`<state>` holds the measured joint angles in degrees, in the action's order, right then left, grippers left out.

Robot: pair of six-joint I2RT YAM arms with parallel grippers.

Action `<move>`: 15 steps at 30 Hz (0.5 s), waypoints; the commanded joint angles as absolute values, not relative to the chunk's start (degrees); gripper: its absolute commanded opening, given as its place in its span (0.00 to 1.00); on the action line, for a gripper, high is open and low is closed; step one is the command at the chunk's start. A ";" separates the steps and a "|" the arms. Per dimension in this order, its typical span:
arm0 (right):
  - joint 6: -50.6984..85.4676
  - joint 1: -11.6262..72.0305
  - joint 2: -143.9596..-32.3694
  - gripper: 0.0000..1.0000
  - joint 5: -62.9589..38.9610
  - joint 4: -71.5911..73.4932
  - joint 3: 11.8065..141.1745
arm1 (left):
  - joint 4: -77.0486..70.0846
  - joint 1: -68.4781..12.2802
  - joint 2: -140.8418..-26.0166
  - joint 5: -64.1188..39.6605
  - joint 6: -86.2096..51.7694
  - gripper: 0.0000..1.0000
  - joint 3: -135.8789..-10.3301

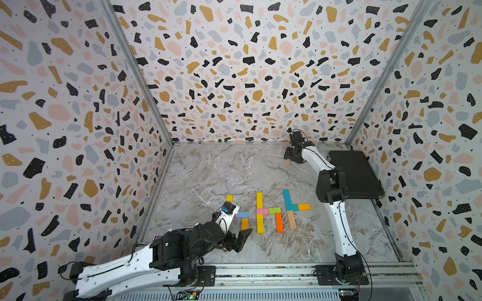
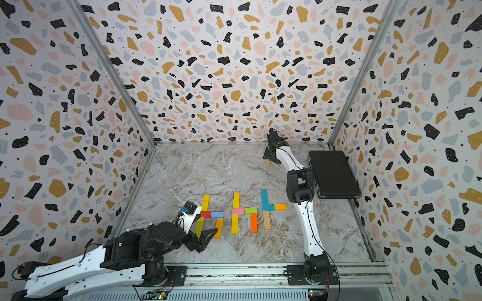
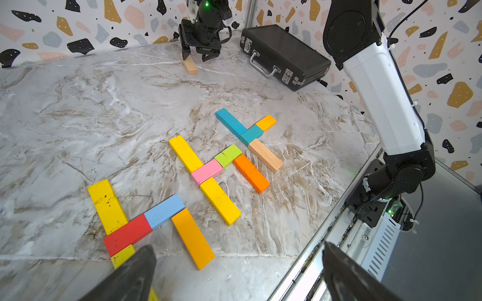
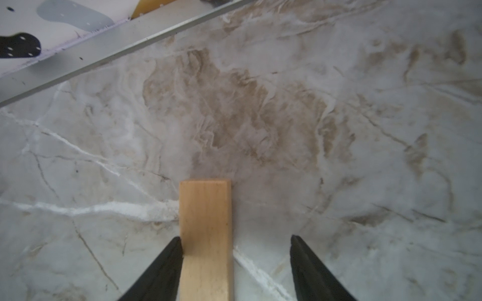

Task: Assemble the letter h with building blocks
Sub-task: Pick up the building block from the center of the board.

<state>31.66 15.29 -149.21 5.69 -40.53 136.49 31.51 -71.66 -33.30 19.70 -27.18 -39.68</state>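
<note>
- Smooth, marbled grey-and-tan bench [image 1: 208, 177]; terrazzo-speckled walls [image 1: 234, 65] on three sides, metal rails in the corners.
- Ribbed black case [image 1: 357, 174] with chrome latches, flat by the side wall.
- Flat-lying plain wood block [image 4: 206, 234] beside the case's far end, apart from it; long axis in line with the fingers, pointing out ahead of them; pale grain, square edges.
- Partly open right hand [image 4: 234, 237] astride that block, touching its side with one finger [image 4: 167, 260], clear of it with the other; not clamped.
- Remaining building blocks [image 3: 206, 170]: flat rectangles, all but one painted, in three clusters, nearer the front than the case; long pieces roughly parallel to the case's long side, half-length ones crosswise.
- Wide-spread left hand [image 3: 238, 247], empty, over the cluster farthest from the case.
</note>
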 commanded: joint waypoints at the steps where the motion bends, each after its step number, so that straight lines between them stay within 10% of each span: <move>1: 29.28 15.62 -149.48 0.68 4.84 -47.37 137.66 | 30.41 -71.19 -33.49 19.69 -25.75 0.99 -40.65; 7: 27.31 15.73 -145.46 0.73 -1.83 -37.41 129.23 | 29.84 -71.11 -33.92 19.78 -25.50 0.99 -40.11; 15: 27.69 15.73 -151.78 0.41 2.47 -52.51 140.48 | 29.97 -71.10 -34.34 20.04 -25.57 0.99 -40.34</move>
